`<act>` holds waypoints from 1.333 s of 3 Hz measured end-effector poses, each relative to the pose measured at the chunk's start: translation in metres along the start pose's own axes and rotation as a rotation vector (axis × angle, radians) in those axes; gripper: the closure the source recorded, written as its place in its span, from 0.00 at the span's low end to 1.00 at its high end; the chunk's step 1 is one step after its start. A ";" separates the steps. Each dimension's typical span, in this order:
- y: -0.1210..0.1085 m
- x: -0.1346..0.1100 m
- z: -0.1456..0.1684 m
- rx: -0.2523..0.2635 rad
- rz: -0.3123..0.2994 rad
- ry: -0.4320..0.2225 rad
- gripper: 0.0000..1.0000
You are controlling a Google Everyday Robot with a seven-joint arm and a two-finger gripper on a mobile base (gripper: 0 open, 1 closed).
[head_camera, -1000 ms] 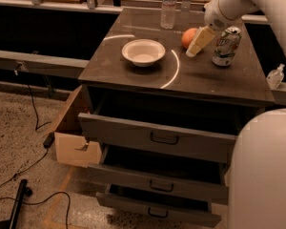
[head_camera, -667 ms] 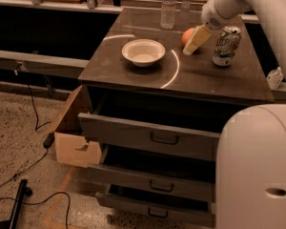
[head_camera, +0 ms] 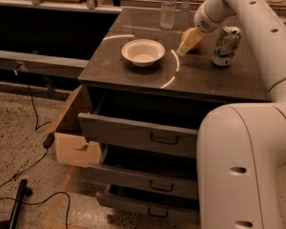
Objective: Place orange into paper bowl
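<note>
Camera view is hinting at a slip: across the bench (head_camera: 205, 78), short of the paper bowl (head_camera: 143, 52) left of the middle, or against the soda can (head_camera: 225, 46), the orange (head_camera: 199, 42) may be rolling loose. It is sitting toward the far edge, just behind the claw (head_camera: 186, 46); the claw is not clamping it.

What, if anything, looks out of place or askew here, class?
The drawers under the tabletop stand open, pulled out by unequal amounts, so the front looks staggered. On top, nothing is spilled. The paper bowl, soda can and water bottle are upright, and the gripper is still above the orange.
</note>
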State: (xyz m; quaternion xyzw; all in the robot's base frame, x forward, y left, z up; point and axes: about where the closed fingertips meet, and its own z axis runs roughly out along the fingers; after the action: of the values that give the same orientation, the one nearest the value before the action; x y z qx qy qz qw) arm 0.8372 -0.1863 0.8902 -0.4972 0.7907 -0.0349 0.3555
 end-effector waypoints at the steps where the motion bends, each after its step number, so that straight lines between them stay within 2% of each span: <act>1: 0.000 0.001 0.016 -0.012 0.005 0.004 0.18; 2: 0.000 0.010 0.030 -0.019 0.018 0.039 0.49; 3: 0.000 0.017 0.036 -0.020 0.031 0.072 0.72; 4: -0.001 0.017 0.033 -0.019 0.032 0.070 0.96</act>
State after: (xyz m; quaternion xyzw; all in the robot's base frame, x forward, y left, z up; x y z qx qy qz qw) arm 0.8531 -0.1910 0.8567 -0.4864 0.8108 -0.0392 0.3232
